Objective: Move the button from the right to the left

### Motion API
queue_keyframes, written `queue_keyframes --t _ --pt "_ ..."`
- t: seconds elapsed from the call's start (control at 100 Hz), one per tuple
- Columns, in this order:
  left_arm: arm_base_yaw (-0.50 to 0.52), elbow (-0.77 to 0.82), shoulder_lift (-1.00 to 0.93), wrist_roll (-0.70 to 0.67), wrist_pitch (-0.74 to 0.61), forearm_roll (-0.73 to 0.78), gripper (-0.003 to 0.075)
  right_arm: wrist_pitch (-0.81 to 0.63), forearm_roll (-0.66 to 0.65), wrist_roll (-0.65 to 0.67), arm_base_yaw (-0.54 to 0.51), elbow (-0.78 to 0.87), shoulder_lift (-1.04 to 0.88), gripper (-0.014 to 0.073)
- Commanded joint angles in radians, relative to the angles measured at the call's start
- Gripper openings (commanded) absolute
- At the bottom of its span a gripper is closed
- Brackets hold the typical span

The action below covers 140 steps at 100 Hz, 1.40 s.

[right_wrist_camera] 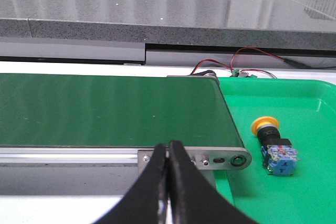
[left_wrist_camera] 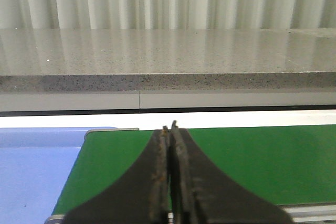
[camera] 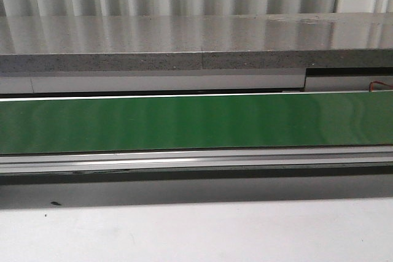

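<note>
The button [right_wrist_camera: 275, 145] lies on its side in a green tray [right_wrist_camera: 304, 103], seen only in the right wrist view: orange-yellow cap, black collar, blue block. My right gripper [right_wrist_camera: 168, 145] is shut and empty, over the near rail of the green conveyor belt [right_wrist_camera: 105, 111], apart from the button. My left gripper [left_wrist_camera: 169, 128] is shut and empty above the belt's other end [left_wrist_camera: 252, 161], beside a blue tray [left_wrist_camera: 37, 166]. Neither gripper nor the button shows in the front view, which shows the belt [camera: 196, 121].
A grey stone counter [camera: 184, 41] runs behind the belt. Red and black wires [right_wrist_camera: 231, 61] lie behind the belt's end by the green tray. A metal end bracket [right_wrist_camera: 220, 159] with screws sits at the belt's corner. White tabletop [camera: 196, 231] lies in front.
</note>
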Motion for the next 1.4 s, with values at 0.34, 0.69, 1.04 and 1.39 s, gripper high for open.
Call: queue_keyframes --t 0.34,0.69,1.04,1.39 --pt "-0.003 0.038 -0.032 -0.007 -0.083 -0.005 -0.0020 -0.067 -0.009 -0.003 -0.007 -0.022 -0.020 -0.0068" --pt "-0.003 0.038 -0.032 -0.007 -0.083 -0.005 -0.0020 -0.064 -0.009 -0.003 -0.007 -0.022 -0.020 -0.0068" --pt "-0.003 0.038 -0.032 -0.007 -0.083 -0.005 -0.0020 0.046 -0.009 -0.003 -0.007 -0.141 -0.013 -0.0068" --pt "-0.003 0.038 -0.032 -0.007 -0.083 -0.005 -0.0020 0.305 -0.010 -0.003 -0.007 -0.426 0.217 -0.0068"
